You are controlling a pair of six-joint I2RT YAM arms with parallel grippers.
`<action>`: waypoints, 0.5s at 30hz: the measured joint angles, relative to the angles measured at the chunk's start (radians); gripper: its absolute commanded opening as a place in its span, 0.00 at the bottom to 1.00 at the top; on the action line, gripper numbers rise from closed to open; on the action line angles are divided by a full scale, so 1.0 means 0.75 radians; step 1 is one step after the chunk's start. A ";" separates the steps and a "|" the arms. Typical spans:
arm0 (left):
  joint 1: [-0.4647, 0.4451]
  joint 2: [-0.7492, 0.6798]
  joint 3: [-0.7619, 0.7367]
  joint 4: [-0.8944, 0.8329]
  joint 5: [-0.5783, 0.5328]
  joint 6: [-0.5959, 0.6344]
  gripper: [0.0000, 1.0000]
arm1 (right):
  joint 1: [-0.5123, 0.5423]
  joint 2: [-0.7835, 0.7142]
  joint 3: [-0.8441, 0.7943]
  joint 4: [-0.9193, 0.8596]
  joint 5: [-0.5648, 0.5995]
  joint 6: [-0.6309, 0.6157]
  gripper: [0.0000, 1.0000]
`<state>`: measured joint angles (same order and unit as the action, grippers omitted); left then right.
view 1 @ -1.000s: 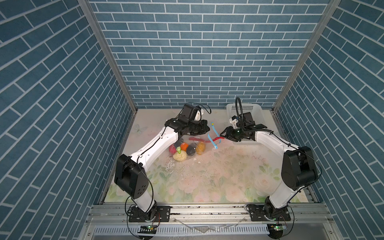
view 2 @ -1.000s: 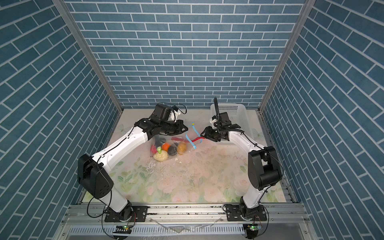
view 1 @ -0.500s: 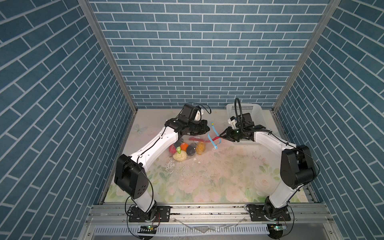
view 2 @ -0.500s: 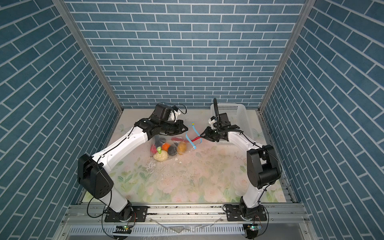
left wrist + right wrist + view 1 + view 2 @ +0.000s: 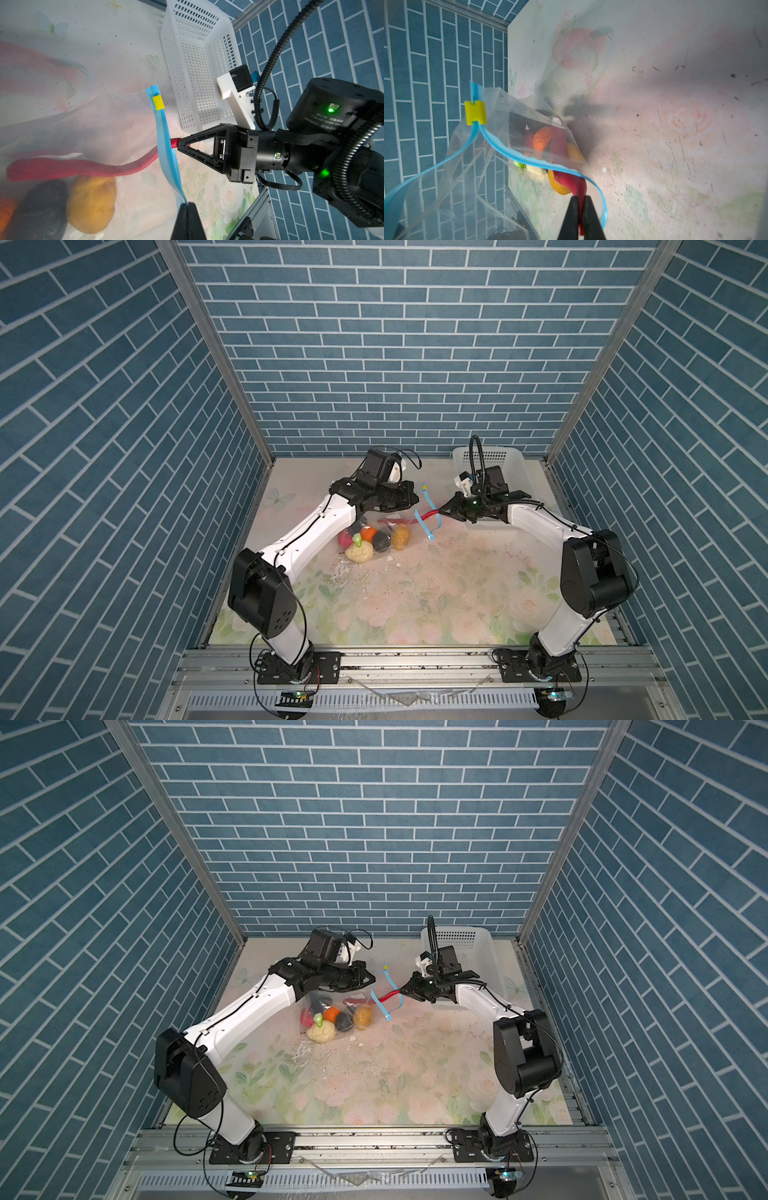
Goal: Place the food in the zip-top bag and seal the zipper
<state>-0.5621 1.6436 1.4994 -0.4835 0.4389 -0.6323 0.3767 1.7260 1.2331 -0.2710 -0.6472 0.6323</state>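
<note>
The clear zip-top bag (image 5: 384, 522) lies mid-table with its mouth held up. Inside it are pink (image 5: 345, 538), orange (image 5: 368, 533), black (image 5: 381, 541), cream (image 5: 360, 551) and yellow-brown (image 5: 401, 536) food. My left gripper (image 5: 188, 205) is shut on the bag's light-blue zipper (image 5: 166, 143), whose yellow slider (image 5: 158, 102) sits at the far end. A red chili (image 5: 83, 167) lies half inside the bag, its end sticking out through the mouth. My right gripper (image 5: 581, 198) is shut on that end of the chili (image 5: 577, 182). In both top views the grippers (image 5: 444, 512) (image 5: 373, 981) face each other across the mouth.
A white perforated basket (image 5: 515, 464) stands at the back right, just behind my right arm. The floral table top (image 5: 415, 605) carries small specks and scraps in front of the bag. Blue brick walls close in three sides.
My right gripper has closed its jaws onto the chili's end at the bag's mouth. The left gripper has kept its hold on the zipper without moving.
</note>
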 measured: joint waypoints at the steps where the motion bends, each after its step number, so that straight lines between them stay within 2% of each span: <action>1: 0.001 -0.002 -0.002 0.002 0.000 0.000 0.03 | 0.000 -0.001 -0.001 0.002 -0.003 0.000 0.07; 15: 0.008 -0.013 -0.015 0.015 0.000 0.000 0.02 | 0.000 -0.087 -0.072 0.123 -0.050 0.070 0.07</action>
<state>-0.5560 1.6337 1.4883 -0.4725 0.4389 -0.6323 0.3767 1.6604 1.1790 -0.1791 -0.6846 0.6849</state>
